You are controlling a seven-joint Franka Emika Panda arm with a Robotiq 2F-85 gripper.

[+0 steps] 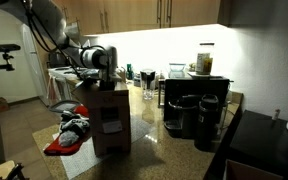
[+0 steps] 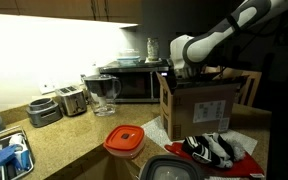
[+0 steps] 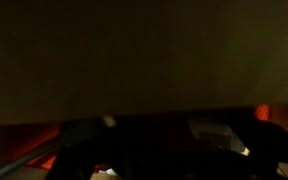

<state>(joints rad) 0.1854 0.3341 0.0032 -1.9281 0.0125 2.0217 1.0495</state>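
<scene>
An open cardboard box (image 1: pixel 110 118) stands on the stone counter, seen in both exterior views; its other side shows a label (image 2: pixel 202 108). My gripper (image 1: pixel 106 80) is down inside the box, near its floor, fingers pointing down and open with nothing in them (image 2: pixel 180 72). The wrist view is very dark: a brown cardboard wall (image 3: pixel 144 60) fills the upper half, and my fingers show as dark shapes along the bottom. A black-and-white cloth (image 2: pixel 220 148) lies on a red sheet (image 1: pixel 66 146) at the foot of the box.
A black coffee maker stands beside the box. A microwave (image 2: pixel 134 86), a glass pitcher (image 2: pixel 104 93) and a toaster (image 2: pixel 60 105) line the back. A red-lidded container (image 2: pixel 125 141) and a dark tub (image 2: pixel 174 170) sit near the front.
</scene>
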